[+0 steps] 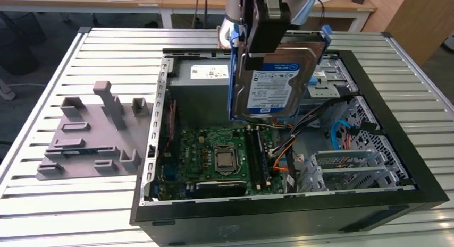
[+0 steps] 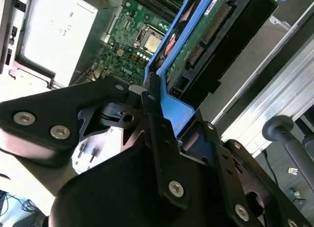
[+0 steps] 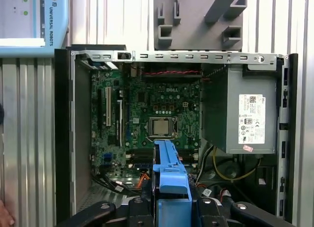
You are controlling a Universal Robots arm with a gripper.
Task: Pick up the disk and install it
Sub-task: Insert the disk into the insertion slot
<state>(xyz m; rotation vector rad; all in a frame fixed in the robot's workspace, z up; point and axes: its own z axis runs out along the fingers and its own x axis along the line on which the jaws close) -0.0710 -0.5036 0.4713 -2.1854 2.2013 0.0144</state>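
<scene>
The gripper point(image 1: 267, 44) has its 2 fingers point(image 2: 158, 123) clenched on the top edge of the disk point(image 1: 273, 87), one of them pressing on the bare metal beside the label. The disk hangs upright, label facing the exterior view, above the open computer case point(image 1: 284, 211) and over the gap between the circuit board point(image 1: 216, 151) and the drive cage point(image 1: 354, 164) at the exterior view's right. It looks stiff and dense for its size, with smooth flat faces that would likely slip. The frame's edges seem the sound place to hold, well clear of the connector pins point(image 2: 208, 28) and exposed board on its underside, which I judge fragile. The case lies on its side on a ribbed metal table point(image 1: 64, 210), with a grey power box point(image 3: 240, 114) inside and a grey plastic fixture point(image 1: 92, 135) beside it. Wooden desks point(image 1: 184, 0) stand behind.
</scene>
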